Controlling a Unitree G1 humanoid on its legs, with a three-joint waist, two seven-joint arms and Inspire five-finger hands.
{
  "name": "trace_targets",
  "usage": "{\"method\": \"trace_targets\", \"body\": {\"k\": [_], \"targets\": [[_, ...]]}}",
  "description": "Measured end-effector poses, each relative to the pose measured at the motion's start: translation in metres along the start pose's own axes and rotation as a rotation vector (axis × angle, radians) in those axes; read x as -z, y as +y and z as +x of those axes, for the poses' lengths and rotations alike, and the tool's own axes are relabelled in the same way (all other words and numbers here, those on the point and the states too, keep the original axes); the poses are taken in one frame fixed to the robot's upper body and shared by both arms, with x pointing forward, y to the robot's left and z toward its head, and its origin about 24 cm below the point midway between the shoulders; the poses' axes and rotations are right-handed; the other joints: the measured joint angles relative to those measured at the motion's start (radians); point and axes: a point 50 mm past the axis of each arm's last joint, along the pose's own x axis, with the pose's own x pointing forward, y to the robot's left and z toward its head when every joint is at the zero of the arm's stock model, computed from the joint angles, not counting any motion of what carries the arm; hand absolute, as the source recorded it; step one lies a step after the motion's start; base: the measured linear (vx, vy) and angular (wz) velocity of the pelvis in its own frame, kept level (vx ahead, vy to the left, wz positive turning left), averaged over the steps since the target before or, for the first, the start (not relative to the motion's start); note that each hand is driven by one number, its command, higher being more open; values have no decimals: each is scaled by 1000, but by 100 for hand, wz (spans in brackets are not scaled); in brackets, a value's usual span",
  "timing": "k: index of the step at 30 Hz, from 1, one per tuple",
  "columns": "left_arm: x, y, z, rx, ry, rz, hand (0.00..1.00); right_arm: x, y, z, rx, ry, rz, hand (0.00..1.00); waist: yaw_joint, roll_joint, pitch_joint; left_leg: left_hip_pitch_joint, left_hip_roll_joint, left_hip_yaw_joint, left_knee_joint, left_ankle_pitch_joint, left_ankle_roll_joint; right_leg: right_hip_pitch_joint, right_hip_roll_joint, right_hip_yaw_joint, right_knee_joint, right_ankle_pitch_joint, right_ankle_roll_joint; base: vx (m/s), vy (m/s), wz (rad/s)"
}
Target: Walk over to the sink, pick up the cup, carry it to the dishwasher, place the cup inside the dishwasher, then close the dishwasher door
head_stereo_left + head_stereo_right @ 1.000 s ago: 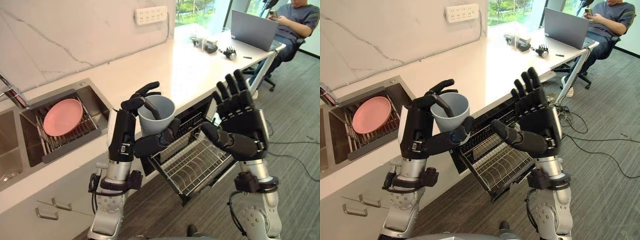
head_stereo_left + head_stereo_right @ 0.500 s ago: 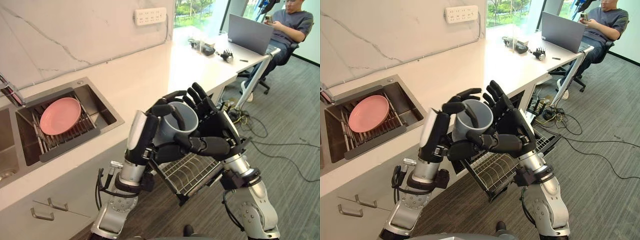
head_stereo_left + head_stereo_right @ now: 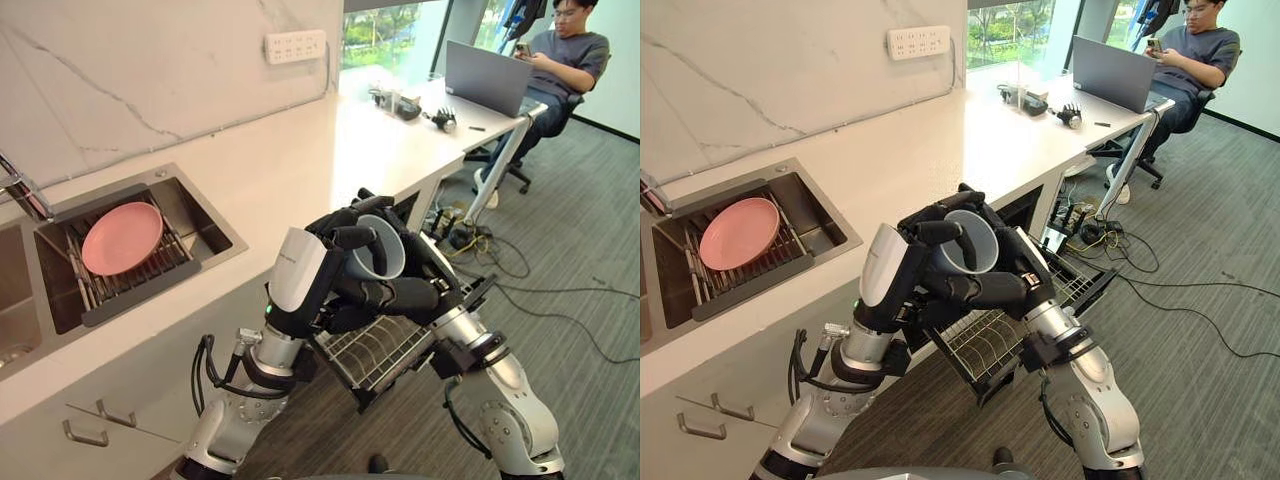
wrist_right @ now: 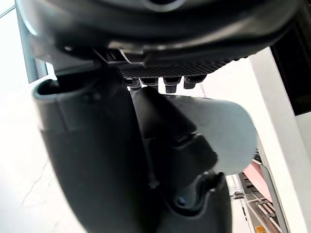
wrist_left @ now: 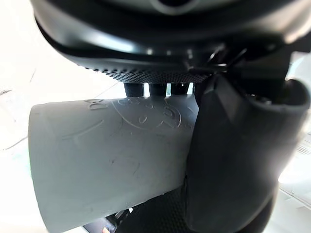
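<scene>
With my left robot hand [image 3: 345, 238] curled around the tilted cup [image 3: 385, 250] and right robot hand spread open beside it above the open dishwasher rack [image 3: 380, 350], I was mid-carry, and next needed to lower it in.

Both eye views look steeply down from the head onto the bench [image 3: 300, 160], sink [image 3: 192, 215] and dishwasher rack [image 3: 375, 350]. They sit slightly apart sideways and share nearly the whole scene. Each wrist view looks along its own hand, left hand [image 5: 170, 43] and right hand [image 4: 160, 29], from very close; both share the grey cup [image 5: 107, 155].
</scene>
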Motion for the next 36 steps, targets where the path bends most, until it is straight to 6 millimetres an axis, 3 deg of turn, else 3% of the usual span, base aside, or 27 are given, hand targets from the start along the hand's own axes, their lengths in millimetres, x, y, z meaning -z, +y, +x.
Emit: {"method": "trace_targets", "body": {"k": [8, 9, 23, 24, 36], "targets": [[1, 1, 0, 1, -11, 35, 0, 6, 1, 1, 17, 48, 37, 100, -3, -1, -5, 0, -6, 1, -3, 4, 3, -2, -6, -2, 0, 1, 1, -27, -7, 0], [1, 0, 0, 2, -11, 36, 0, 6, 1, 1, 19, 51, 43, 0, -4, -1, -6, 1, -7, -1, -3, 5, 4, -1, -6, -4, 0, 1, 1, 0, 0, 0], [-1, 1, 7, -30, -35, 38, 0, 2, 3, 7, 24, 32, 94, 0, -5, -18, -34, -1, -15, -15, -3, 8, 7, 4, -15, -24, 0, 0, -2, -29, -14, 3], [-2, 1, 8, -30, -38, 39, 100, 2, 3, 7, 24, 28, 93, 0, -5, -18, -35, -1, -16, -15, -3, 8, 7, 4, -16, -25, 0, -1, -2, -35, -20, 0], [-12, -5, 16, -56, -61, -66, 100, -8, 1, 10, 54, -74, 135, 0, -9, -20, -37, -1, -15, -15, -4, 8, 7, 0, -15, -26, 0, -2, -4, -11, -6, 0]]}}
